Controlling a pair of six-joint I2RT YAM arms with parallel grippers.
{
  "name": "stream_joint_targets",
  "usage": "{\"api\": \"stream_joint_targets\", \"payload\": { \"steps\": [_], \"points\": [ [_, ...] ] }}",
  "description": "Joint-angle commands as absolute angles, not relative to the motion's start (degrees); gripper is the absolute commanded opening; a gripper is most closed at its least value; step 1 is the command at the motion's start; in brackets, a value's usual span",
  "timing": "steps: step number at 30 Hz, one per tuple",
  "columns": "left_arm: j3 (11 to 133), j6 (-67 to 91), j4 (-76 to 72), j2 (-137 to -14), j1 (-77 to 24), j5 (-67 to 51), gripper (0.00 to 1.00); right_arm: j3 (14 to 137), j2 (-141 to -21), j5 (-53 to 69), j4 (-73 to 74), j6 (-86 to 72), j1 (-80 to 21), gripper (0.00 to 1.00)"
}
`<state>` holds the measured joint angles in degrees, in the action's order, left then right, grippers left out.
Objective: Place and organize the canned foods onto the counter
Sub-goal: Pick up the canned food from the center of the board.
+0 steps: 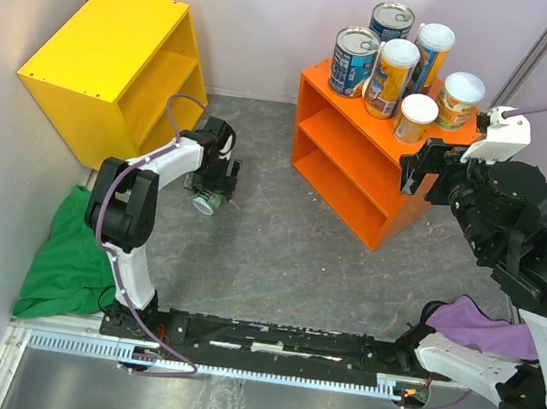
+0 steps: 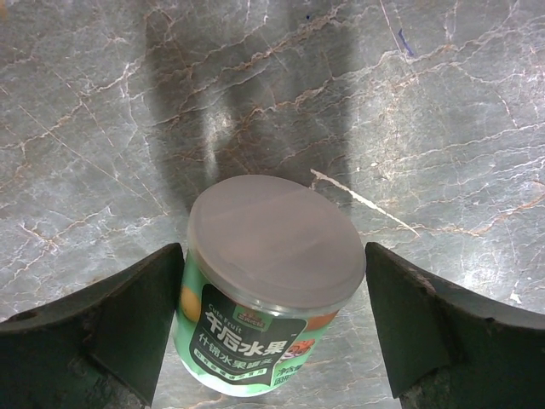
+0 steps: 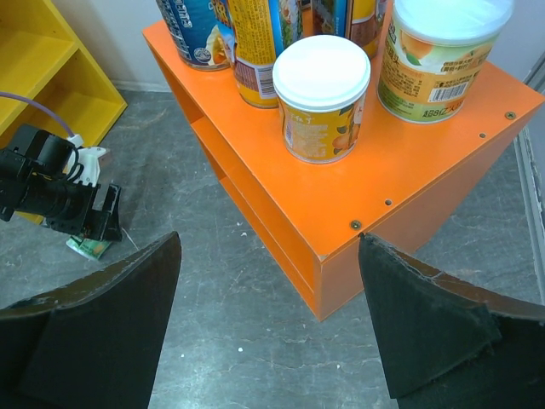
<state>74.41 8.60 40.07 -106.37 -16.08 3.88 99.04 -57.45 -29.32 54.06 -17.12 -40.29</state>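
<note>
Between the fingers of the left gripper the last can lies on its side, green-labelled and pale-lidded. It sits on the tabletop toward the left edge, just in front of the yellow cabinet and well apart from the counter. The jaws are spread wide and hold nothing. The can is roughly centred in the wrist view: both fingers look to be at or almost touching its sides.

That tight fit is the first risk. On closing, one finger could push the can along the stone before both pads bite, and it could roll. The pads also seem to meet it near the smooth lid, so it might slip in the lift.

Six cans already crowd the counter's top. One short can stands close to the front edge and another sits toward the right corner. A clumsy set-down there could knock the front one off.

The right gripper, wide open and empty, hovers off the counter's near corner. The left arm could clash with it when it comes across.
</note>
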Motion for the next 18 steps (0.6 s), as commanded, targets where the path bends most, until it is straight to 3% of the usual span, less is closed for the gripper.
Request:
{"api": "stream_joint_targets", "payload": {
  "steps": [1,18],
  "points": [
    [74.87,5.00,37.46,-107.42,-15.74,2.87,0.91,98.80,-57.30,-29.18,52.47,-17.31,-40.53,0.92],
    [74.88,4.74,36.96,-109.80,-15.73,-0.63,0.61,98.79,-57.43,-29.06,53.16,-18.49,-40.52,0.92]
  ]
}}
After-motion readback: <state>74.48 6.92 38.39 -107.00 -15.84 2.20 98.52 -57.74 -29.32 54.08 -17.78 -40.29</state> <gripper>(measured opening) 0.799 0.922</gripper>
